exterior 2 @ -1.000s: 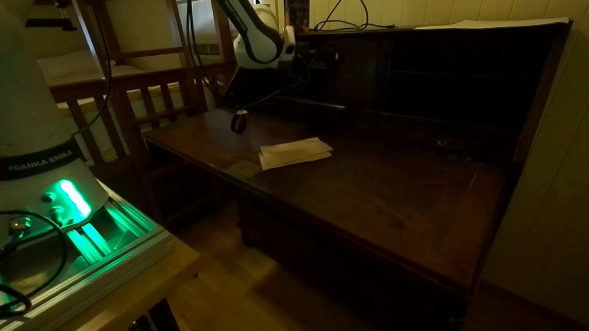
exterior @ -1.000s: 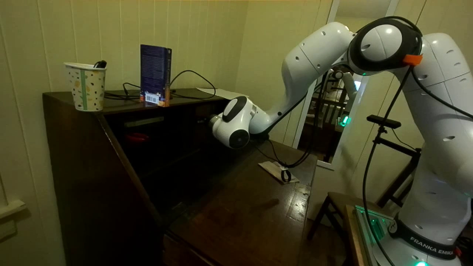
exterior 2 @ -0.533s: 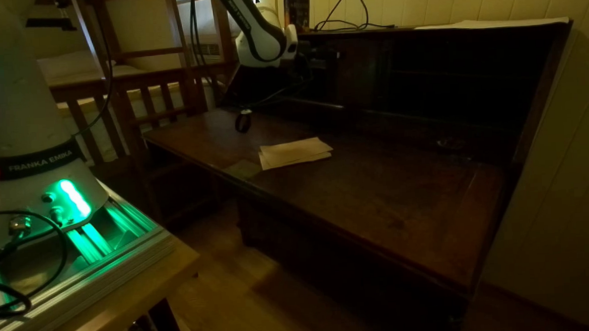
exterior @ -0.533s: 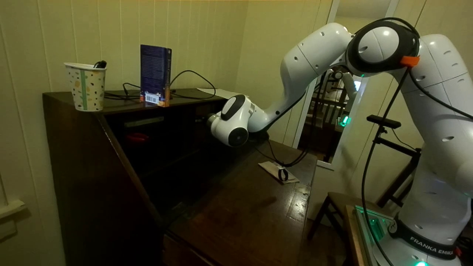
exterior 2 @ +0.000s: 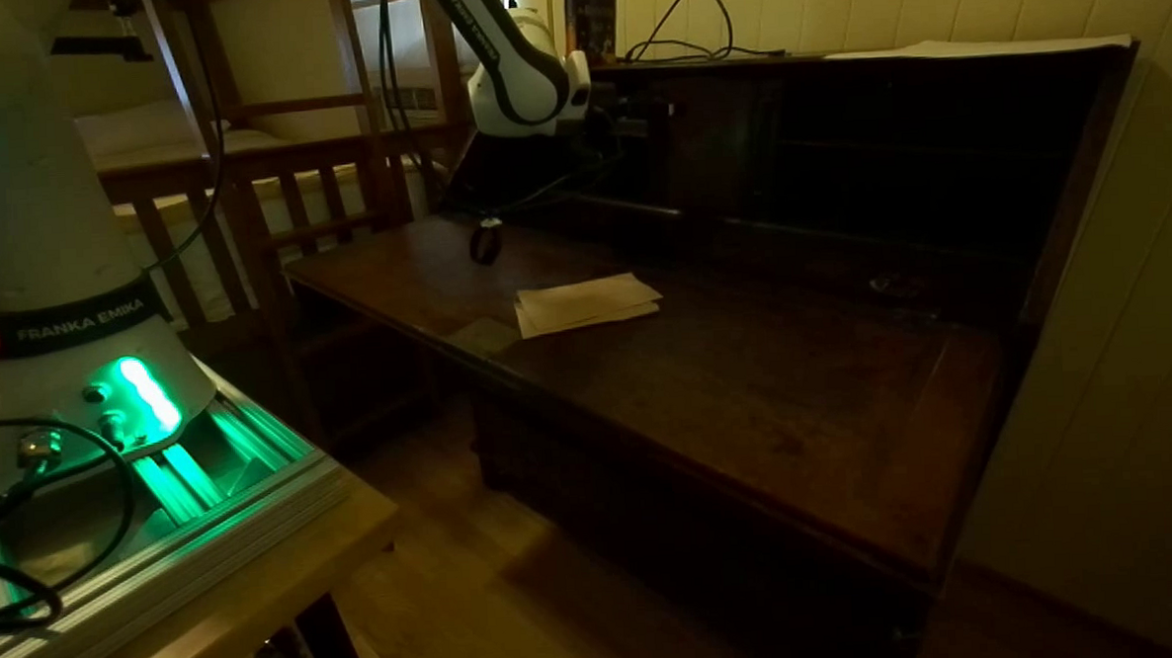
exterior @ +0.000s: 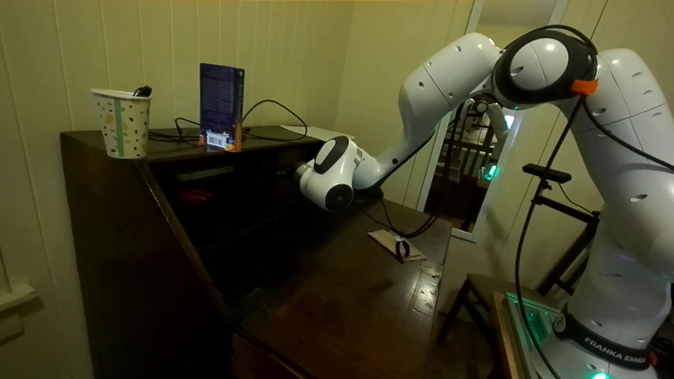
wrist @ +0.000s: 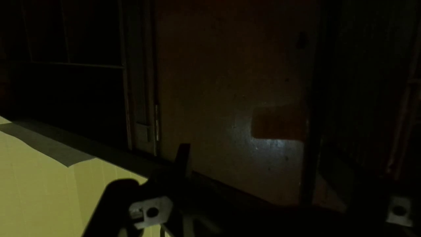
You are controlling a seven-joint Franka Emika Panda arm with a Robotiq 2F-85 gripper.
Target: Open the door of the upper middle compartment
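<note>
As I am watching, the pincer point(wrist: 274, 158) is facing the compartment door point(wrist: 223, 75), its fingers point(wrist: 183, 161) standing apart; pale papers point(exterior 2: 587, 303) are lying on the tabletop point(exterior 2: 747, 391).

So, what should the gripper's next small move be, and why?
Probably ease the open gripper sideways toward the free edge of the door: in the wrist view, the hinge sits along its opposite edge, and a dark band lines the free one.
</note>
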